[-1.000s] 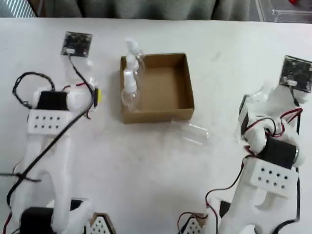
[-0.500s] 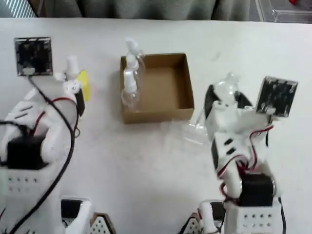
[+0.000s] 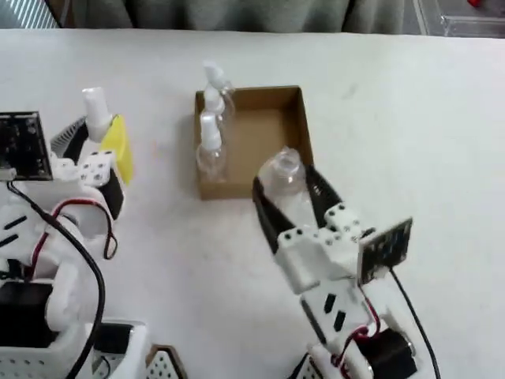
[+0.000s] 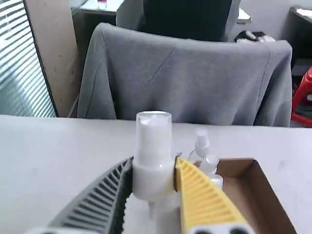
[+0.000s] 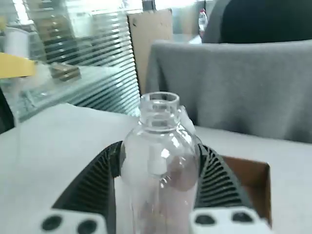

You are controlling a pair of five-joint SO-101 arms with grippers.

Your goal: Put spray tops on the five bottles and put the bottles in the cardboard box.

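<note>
My left gripper (image 3: 96, 142) (image 4: 153, 183), with one grey and one yellow finger, is shut on a white spray top (image 4: 153, 156) (image 3: 95, 109), held upright left of the cardboard box (image 3: 293, 130). My right gripper (image 3: 290, 199) (image 5: 158, 187) is shut on a clear open-necked bottle (image 5: 160, 165) (image 3: 285, 175), held upright at the box's near right corner. Three capped bottles (image 3: 211, 126) lie along the box's left wall, one of them reaching over its far rim; they also show in the left wrist view (image 4: 204, 158).
The white table (image 3: 394, 95) spreads wide to the right of and behind the box. A grey-draped chair (image 4: 195, 73) stands past the table's far edge. The arms' bases sit at the near edge.
Both arms have lifted and the right one has swung inward. The right gripper carried the bottle from the right side of the table to the box's near corner; the left raised the spray top upright.
</note>
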